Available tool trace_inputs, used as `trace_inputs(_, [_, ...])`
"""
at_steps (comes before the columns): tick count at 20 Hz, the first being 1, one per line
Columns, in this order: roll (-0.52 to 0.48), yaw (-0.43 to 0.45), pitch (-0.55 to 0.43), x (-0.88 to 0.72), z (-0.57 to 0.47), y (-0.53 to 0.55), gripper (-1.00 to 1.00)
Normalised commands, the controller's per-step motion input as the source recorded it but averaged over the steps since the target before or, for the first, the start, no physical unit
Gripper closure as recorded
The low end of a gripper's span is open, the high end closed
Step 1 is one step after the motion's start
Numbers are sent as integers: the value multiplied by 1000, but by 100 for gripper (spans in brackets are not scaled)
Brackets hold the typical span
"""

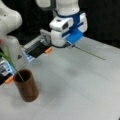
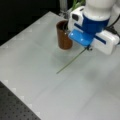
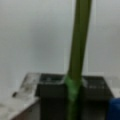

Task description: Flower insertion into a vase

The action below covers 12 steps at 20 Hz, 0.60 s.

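The dark reddish-brown vase (image 1: pixel 27 86) (image 2: pixel 63 35) stands upright on the grey table, at a front view's lower left. One flower stem with green leaves (image 1: pixel 8 58) stands in it, leaning left. My gripper (image 1: pixel 71 44) (image 2: pixel 88 48) hangs well above the table, apart from the vase, shut on the end of a second thin green stem (image 1: pixel 90 53) (image 2: pixel 71 61). That stem slants away from the fingers with its far tip in the air above the table. In the wrist view the stem (image 3: pixel 78 45) runs up from between the dark fingers (image 3: pixel 50 92), with a pale green band at the grip.
A second white robot body (image 1: pixel 10 22) stands at a front view's left behind the vase. A grey fixture with orange tabs (image 1: pixel 37 48) lies behind the gripper. A black perforated board (image 2: pixel 15 107) borders the table edge.
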Motion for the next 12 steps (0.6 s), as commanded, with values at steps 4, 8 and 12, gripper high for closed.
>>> trace_inputs(4, [172,72,24,-344,250,-480,100])
trace_inputs(8, [177,105,-30,-345,37,-430,100])
trace_inputs(12, [141,106,-53,-441,-55,-396,100])
